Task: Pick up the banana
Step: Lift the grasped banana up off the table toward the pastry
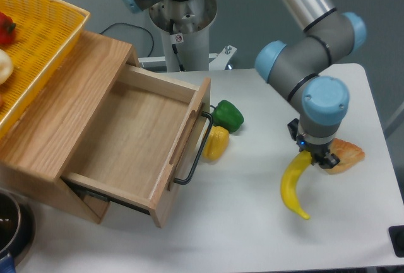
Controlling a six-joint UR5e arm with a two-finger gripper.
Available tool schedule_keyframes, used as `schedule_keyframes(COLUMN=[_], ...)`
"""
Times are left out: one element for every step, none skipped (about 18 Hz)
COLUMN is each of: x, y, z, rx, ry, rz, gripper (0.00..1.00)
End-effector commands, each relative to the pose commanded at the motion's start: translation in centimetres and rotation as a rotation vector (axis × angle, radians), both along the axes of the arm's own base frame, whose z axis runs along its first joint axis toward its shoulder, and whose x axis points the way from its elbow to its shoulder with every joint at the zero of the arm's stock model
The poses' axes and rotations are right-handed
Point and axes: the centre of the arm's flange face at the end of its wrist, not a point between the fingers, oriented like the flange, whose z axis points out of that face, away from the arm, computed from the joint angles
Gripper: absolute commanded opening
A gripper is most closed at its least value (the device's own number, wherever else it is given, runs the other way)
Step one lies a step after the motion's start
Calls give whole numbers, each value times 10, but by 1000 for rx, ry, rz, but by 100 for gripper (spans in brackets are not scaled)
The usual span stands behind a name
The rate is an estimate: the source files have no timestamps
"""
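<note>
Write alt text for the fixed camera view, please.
The end effector grips the top end of a yellow banana above a white table. An open, empty wooden drawer is at left, with a green pepper and yellow pepper beside it.

Bright-yellow banana [293, 185], green pepper [228, 115]

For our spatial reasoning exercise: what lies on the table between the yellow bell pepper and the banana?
Nothing: in the fixed camera view, only bare white table separates the yellow bell pepper from the banana, whose upper end sits at the gripper.
</note>
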Motion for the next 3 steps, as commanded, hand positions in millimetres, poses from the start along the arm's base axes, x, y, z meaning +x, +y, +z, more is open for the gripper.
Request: schedule_keyframes(x=[0, 0, -3], y=[0, -3, -8], z=[2, 7, 7], rx=[6, 12, 17], ry=[-1, -4, -10], rz=[1, 6, 15], gripper=[21, 21, 21])
